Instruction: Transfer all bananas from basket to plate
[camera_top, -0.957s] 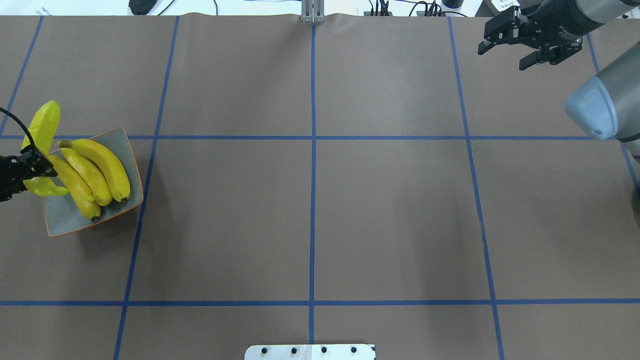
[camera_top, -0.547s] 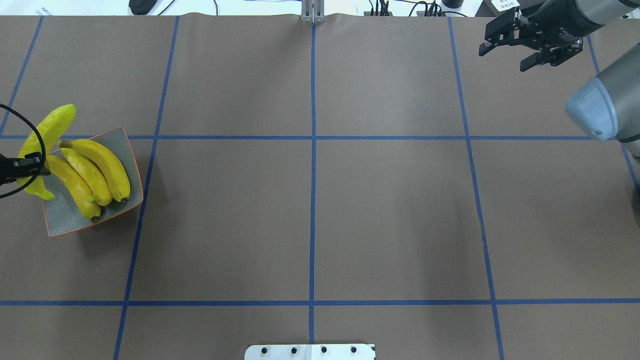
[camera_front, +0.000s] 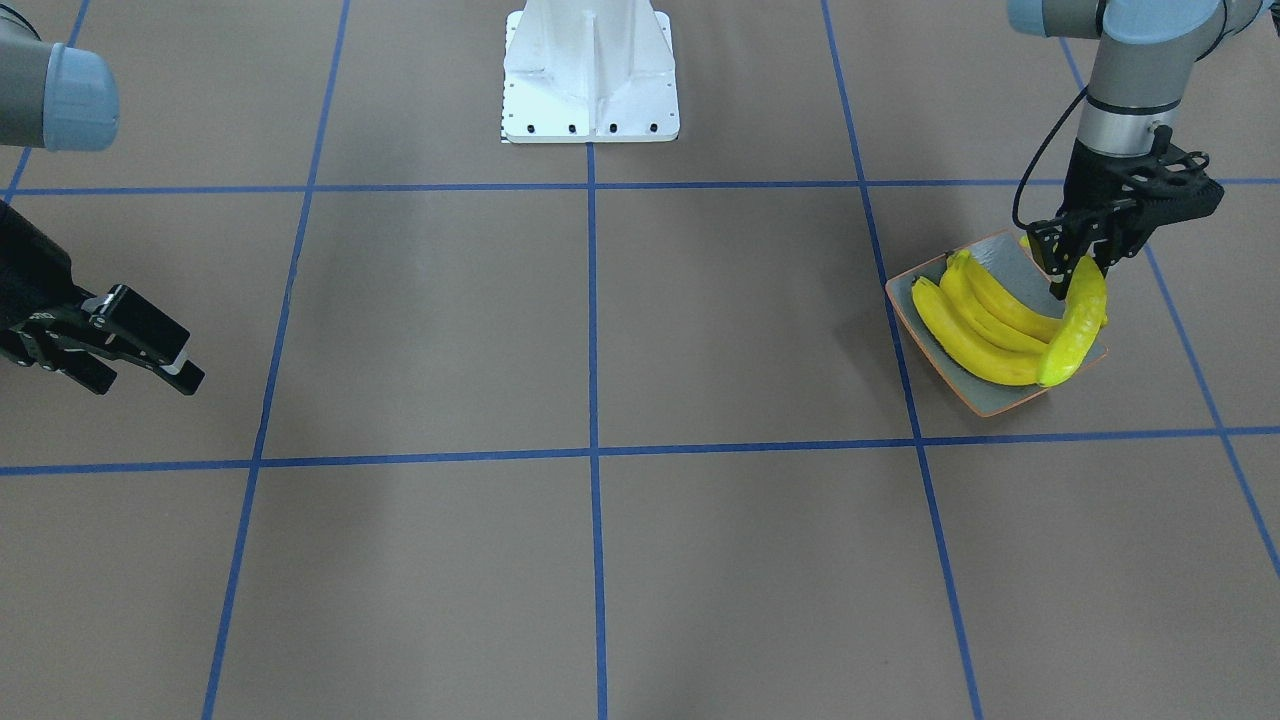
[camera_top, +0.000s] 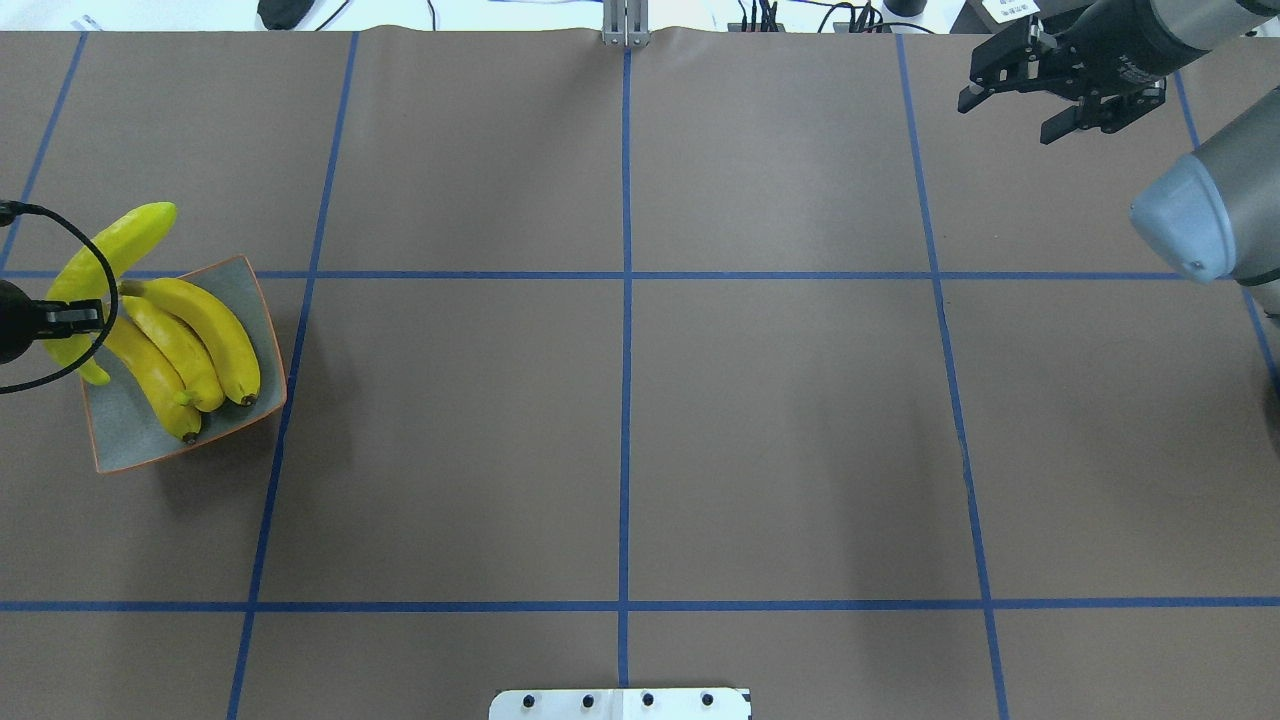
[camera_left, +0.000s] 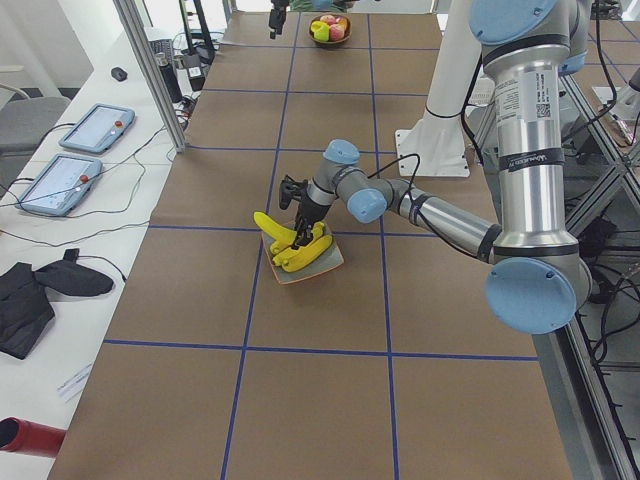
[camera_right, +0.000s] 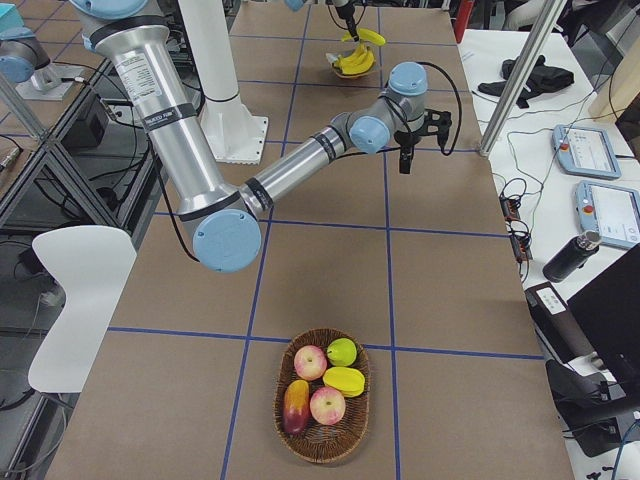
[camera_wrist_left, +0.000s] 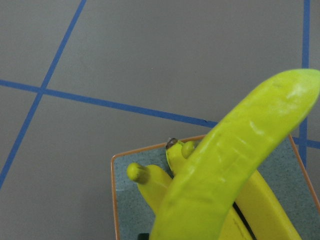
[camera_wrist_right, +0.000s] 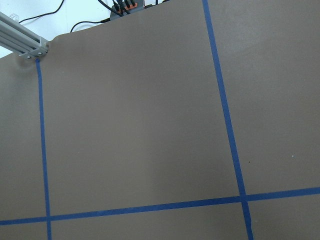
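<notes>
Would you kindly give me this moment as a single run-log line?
left gripper shut on fourth banana over plate edge | plate holds three bananas | right gripper open, empty

A wide stretch of bare brown table (camera_top: 620, 430) is seen between the two arms. At its left end, the plate (camera_top: 125, 432) is largely covered by three bananas (camera_top: 190, 345) laid side by side, and only the corner nearest the robot is bare. Over the plate's outer edge, a fourth banana (camera_top: 130, 232) is clamped in the left gripper (camera_front: 1080, 265), barring approach from that side. The right gripper (camera_top: 1005, 118), jaws parted, is hung at the far right corner. The fruit basket (camera_right: 322, 452) is set at the right end.
</notes>
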